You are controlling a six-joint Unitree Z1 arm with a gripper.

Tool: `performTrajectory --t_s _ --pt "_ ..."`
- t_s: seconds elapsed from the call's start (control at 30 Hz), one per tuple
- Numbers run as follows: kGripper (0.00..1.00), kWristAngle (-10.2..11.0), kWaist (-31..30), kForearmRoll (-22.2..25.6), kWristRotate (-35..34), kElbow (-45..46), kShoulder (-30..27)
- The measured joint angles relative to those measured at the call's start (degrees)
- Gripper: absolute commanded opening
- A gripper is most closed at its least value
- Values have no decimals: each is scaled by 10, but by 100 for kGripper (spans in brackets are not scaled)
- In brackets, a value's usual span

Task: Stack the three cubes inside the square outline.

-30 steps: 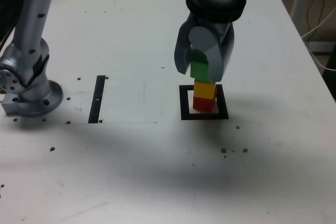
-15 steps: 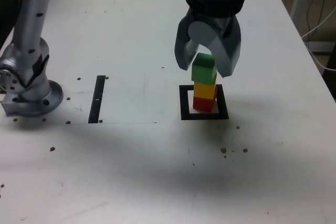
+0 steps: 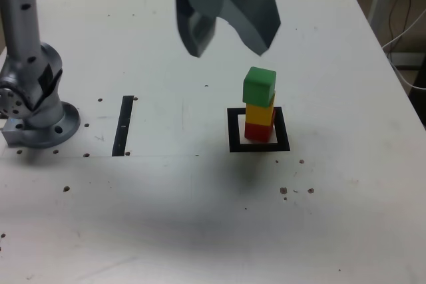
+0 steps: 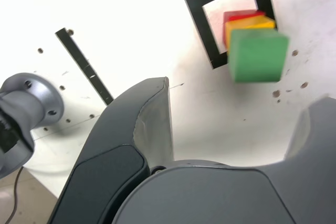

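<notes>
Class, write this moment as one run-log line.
gripper: open, empty | stack: green cube over yellow over red | place: inside square outline

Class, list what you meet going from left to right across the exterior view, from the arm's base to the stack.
Arm's base → black strip → green cube

Exterior view looks down from farther off; wrist view, nearer, looks down; both share the tabletop (image 3: 166, 217).

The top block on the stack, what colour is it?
The top block is green, and it shows best in the exterior view.
</notes>
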Motion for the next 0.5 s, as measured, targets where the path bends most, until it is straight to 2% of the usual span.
performTrajectory --t_s 0.27,0.5 --pt "99 -4 2 -7 -10 121 -66" --pt "99 -26 3 -58 -44 263 -135"
